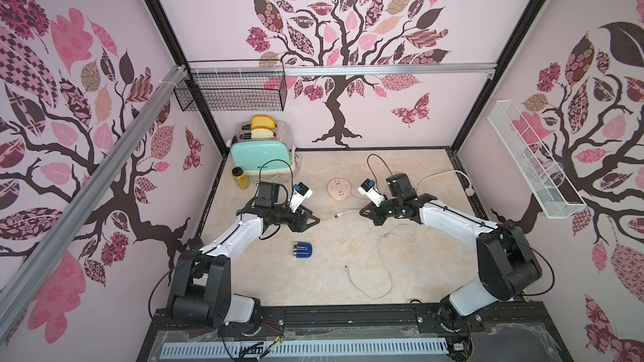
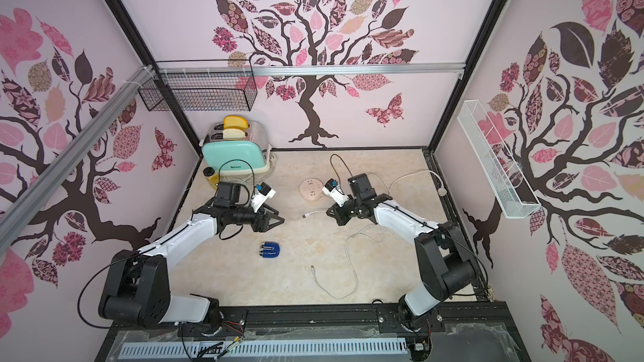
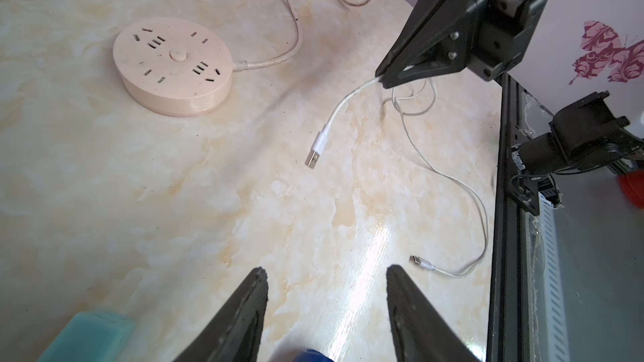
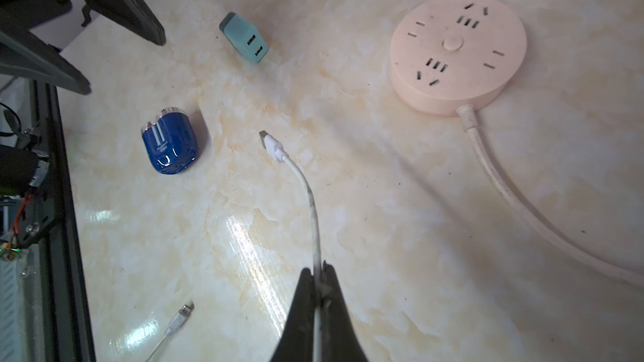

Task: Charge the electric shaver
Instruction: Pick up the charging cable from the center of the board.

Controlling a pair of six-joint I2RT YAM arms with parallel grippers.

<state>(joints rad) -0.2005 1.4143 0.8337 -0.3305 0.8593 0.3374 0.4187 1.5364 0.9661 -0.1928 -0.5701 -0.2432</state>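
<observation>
Our right hand (image 4: 320, 269) grips the thin white USB cable (image 4: 311, 200). Our left hand (image 3: 326, 273) hangs open near the glossy dark blue electric shaver (image 4: 170, 144).

Glossy blue plastic shaver (image 4: 169, 144), glossy marbled tabletop (image 4: 383, 203), matt pink socket disc (image 4: 456, 50)

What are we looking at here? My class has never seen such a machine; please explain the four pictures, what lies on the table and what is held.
Two robot arms work over a table. Two pictures look down from overhead; two come from cameras on the arms' wrists. On the table lie a blue electric shaver, a green plug adapter, a round pink socket disc and a white cable; a toaster stands at the back. The right gripper is shut on the white cable behind its USB plug. The left gripper is open and empty.
</observation>
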